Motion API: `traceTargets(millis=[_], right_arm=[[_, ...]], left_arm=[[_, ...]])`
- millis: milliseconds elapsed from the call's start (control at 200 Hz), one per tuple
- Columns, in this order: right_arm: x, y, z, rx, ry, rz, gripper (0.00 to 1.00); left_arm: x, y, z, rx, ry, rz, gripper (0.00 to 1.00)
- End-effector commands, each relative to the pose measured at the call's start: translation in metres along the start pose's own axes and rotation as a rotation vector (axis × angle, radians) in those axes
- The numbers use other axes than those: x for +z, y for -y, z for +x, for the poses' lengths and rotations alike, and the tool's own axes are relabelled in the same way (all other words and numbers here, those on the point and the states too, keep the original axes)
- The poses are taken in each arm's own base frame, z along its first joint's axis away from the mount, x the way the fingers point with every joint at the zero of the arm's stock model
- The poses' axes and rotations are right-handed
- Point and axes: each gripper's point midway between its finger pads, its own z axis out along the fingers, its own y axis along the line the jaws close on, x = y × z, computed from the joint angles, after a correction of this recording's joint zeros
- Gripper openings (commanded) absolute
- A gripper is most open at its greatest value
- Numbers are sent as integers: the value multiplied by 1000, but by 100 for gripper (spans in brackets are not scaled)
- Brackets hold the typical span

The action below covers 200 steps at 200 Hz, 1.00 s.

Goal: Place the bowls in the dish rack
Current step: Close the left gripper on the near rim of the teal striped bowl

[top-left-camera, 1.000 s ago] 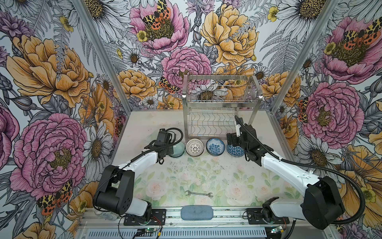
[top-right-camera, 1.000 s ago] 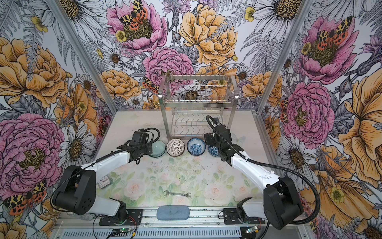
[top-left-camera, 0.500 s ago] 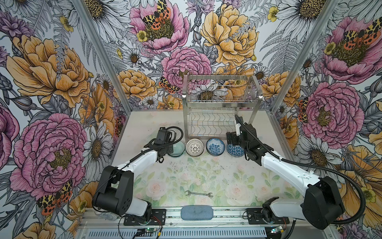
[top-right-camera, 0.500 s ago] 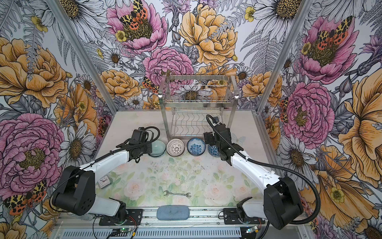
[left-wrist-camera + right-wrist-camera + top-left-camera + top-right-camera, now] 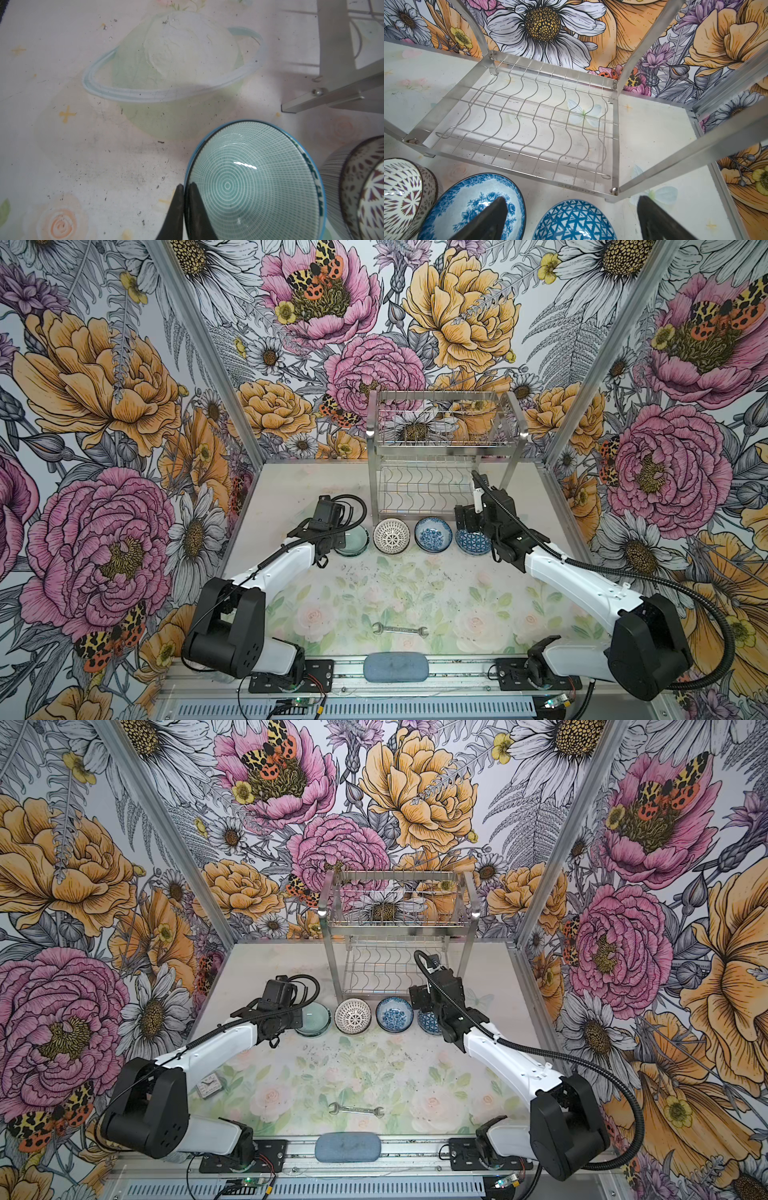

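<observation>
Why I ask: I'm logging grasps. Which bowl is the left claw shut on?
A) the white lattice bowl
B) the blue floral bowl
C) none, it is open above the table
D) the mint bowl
D: in the left wrist view the left claw is pinched shut on the rim of the mint bowl, with one side inside the bowl and one outside.
</observation>
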Motion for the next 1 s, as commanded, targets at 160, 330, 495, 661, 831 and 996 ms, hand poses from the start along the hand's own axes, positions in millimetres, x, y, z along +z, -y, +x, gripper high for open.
traceTargets(millis=[160,330,495,661,831,996], right_arm=[[1,-6,-11,-2,20,-17,99],[2,-6,-10,-3,18,-15,99],[2,-6,-10,-1,17,-16,99],[2,-6,-8,-4,14,-16,99],[3,-6,-7,-5,11,-15,99],[3,-6,-7,-4,10,-14,99]], left_arm=[[-6,-8,-13,9,30,-44,19],[-2,-3,-10,7,14,-22,23],[5,3,-5,5,-11,-1,23],[10,10,-2,1,-25,32,24],[13,11,1,-2,-36,40,23],[15,12,2,-2,-40,43,22]])
